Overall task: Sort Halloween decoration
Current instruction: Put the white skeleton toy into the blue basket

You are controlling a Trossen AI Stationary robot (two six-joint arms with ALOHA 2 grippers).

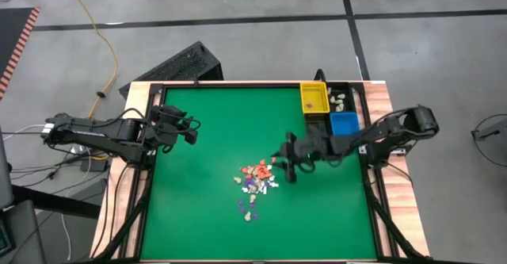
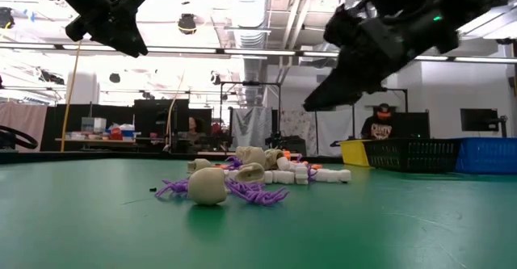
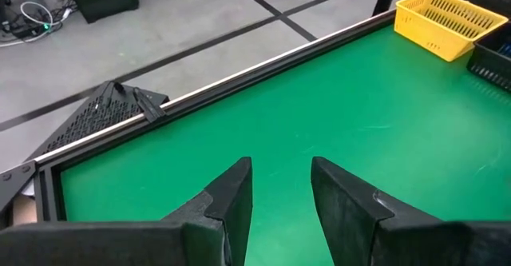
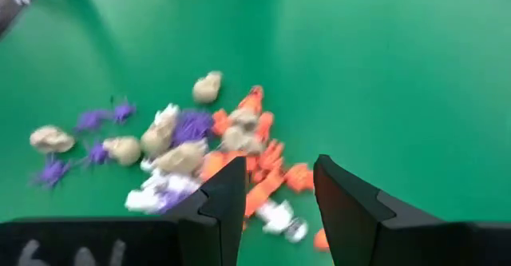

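High view: the Halloween decoration lies as one loose heap of cream, orange and purple trinkets near the middle of the green table, with a few purple and cream strays trailing toward the near edge. From up here the single pieces are too small to tell apart. The right gripper hangs just beside the heap's right side, its fingers parted and nothing between them. In the right wrist view the same fingers stand apart above orange and cream pieces, and they cover the nearest of these; the trinkets there are smeared, so shapes stay unclear. In the low view a cream skull sits among purple spider legs in front, hiding little of the heap behind it, and both arms are cut off by the top of the picture.

The left gripper waits above the table's left side, well apart from the heap, its fingers spread and empty. The yellow bin, black bin and blue bin stand together in the far right corner. The black bin holds some pale pieces. A raised dark rail edges the table. Bare green lies open on the left and near side.
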